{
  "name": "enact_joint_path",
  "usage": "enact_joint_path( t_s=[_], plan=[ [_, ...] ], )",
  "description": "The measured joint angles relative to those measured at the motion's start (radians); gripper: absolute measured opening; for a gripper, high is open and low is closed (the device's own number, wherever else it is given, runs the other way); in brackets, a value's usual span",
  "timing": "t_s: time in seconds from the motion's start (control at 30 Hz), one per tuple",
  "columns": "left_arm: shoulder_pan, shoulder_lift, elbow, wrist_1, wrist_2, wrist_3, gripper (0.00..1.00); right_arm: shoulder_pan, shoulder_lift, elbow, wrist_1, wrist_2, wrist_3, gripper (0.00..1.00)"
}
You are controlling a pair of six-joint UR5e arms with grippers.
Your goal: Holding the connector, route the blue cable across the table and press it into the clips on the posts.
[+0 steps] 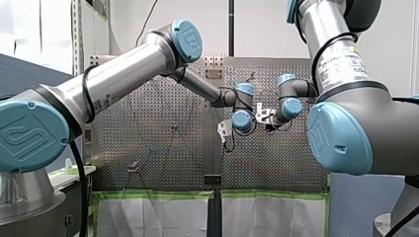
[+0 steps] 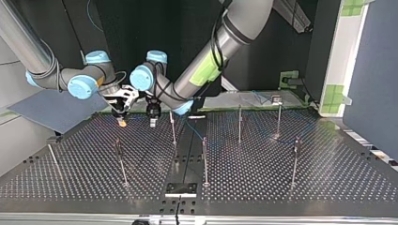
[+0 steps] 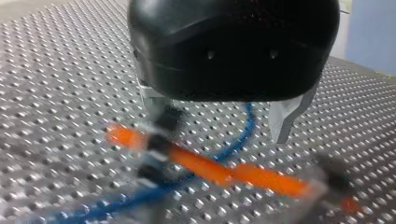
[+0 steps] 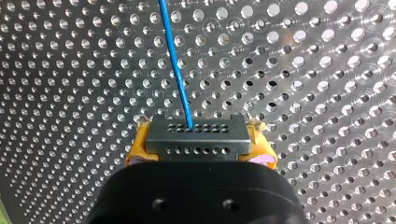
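Note:
In the right wrist view my right gripper [image 4: 201, 145] is shut with its yellow pads [image 4: 140, 147] on a dark grey connector [image 4: 196, 129]. The blue cable [image 4: 176, 60] leaves the connector and runs ahead over the perforated table. My left gripper [image 3: 217, 126] hangs just above the table, its metal fingers [image 3: 284, 122] wide open and holding nothing. Under it lie a blurred orange strip [image 3: 205, 165] and the blue cable [image 3: 243, 135]. Seen from across the table, the right gripper [image 2: 122, 118] and left gripper [image 2: 152, 119] stand close together at the far edge.
Several thin posts [image 2: 204, 159] stand upright across the perforated table [image 2: 263, 187], one [image 2: 173, 127] close beside the left gripper. A grey panel [image 2: 51, 112] leans at the top view's left. A black block [image 2: 180, 188] sits at the near edge.

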Motion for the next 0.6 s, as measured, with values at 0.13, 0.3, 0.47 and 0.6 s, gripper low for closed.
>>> enact_joint_path(
  t_s=[0.13, 0.3, 0.47, 0.6],
  plan=[
    [0.003, -0.037, 0.037, -0.033, -0.009, -0.005, 1.0, -0.001, 0.0, 0.0, 0.0, -0.001, 0.0, 0.0],
    [0.002, -0.061, 0.063, -0.058, -0.027, -0.006, 1.0, -0.002, 0.0, 0.0, -0.001, -0.005, 0.0, 0.0],
    [-0.009, -0.064, 0.066, -0.065, -0.047, -0.005, 1.0, -0.003, 0.0, 0.0, -0.001, -0.007, 0.0, 0.0],
    [-0.018, -0.064, 0.066, -0.066, -0.056, 0.004, 0.8, -0.003, 0.0, 0.0, -0.002, -0.007, 0.0, 0.0]
  ],
)
